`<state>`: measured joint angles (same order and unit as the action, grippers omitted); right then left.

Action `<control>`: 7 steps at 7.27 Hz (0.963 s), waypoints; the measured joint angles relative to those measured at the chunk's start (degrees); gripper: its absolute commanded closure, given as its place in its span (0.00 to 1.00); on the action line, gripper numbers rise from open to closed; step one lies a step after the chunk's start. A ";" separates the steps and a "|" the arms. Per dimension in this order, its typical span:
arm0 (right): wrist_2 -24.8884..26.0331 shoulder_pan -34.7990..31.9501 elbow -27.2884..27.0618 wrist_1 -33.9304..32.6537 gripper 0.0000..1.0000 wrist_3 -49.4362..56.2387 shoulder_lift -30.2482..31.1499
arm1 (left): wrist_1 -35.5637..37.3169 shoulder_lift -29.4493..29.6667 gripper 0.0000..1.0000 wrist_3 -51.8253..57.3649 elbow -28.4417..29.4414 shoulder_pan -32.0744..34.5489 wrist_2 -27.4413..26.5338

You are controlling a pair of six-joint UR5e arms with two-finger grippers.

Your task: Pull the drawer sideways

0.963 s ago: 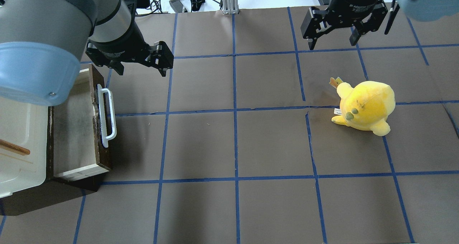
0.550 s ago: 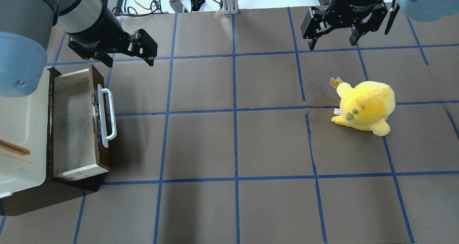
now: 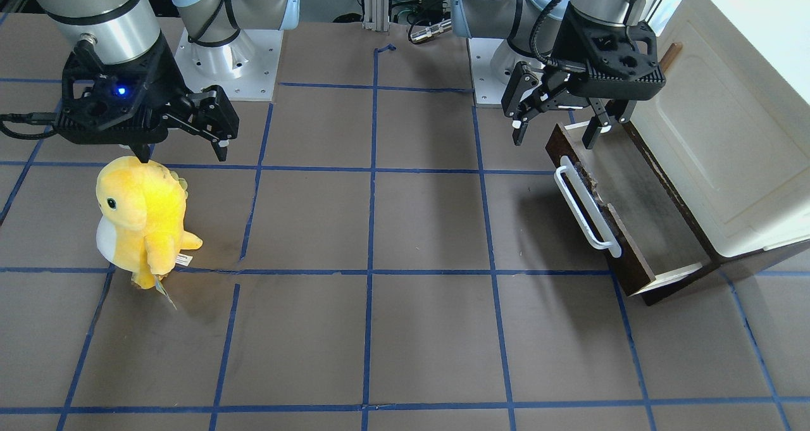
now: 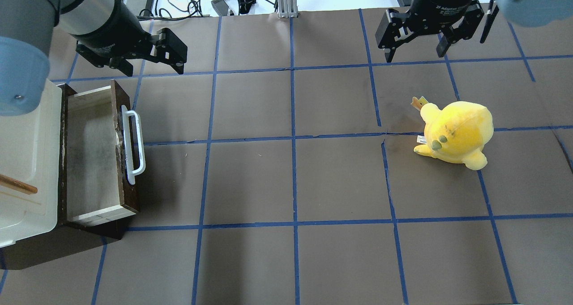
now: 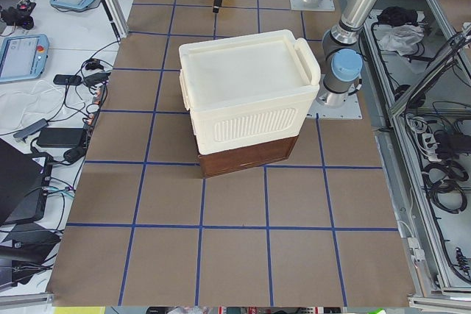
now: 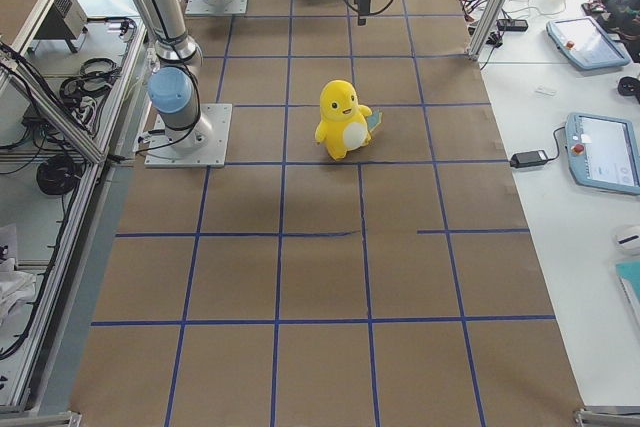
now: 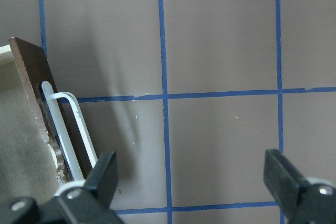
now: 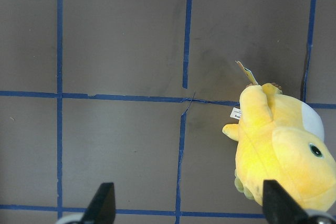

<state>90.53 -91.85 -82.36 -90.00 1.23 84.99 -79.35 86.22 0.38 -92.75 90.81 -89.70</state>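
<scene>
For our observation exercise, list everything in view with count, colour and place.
drawer: one, dark brown, pale inside, open, robot's left side of table
bar handle: one, white, on drawer front
cabinet: one, cream-white, above the drawer's case
small handle: one, brown wood, on cabinet
plush toy: one, yellow, upright, robot's right side
table: one, brown, blue tape grid
left gripper: one, black, open, raised by one drawer end
right gripper: one, black, open, raised near toy

overhead and front views opposed, steep; both share drawer [image 4: 89, 161], plush [image 4: 456, 132].
</scene>
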 measured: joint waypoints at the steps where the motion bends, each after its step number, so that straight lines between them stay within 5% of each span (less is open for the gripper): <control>1: 0.00 0.00 0.00 0.00 0.00 0.00 0.00 | -1.60 -0.42 0.00 -0.22 0.00 0.32 -0.22; 7: 0.00 0.00 0.00 0.00 0.00 0.00 0.00 | -4.45 -1.16 0.00 0.14 1.56 0.90 -3.01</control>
<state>90.53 -91.84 -82.35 -90.00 1.23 84.99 -83.80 85.06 0.52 -91.19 91.70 -92.71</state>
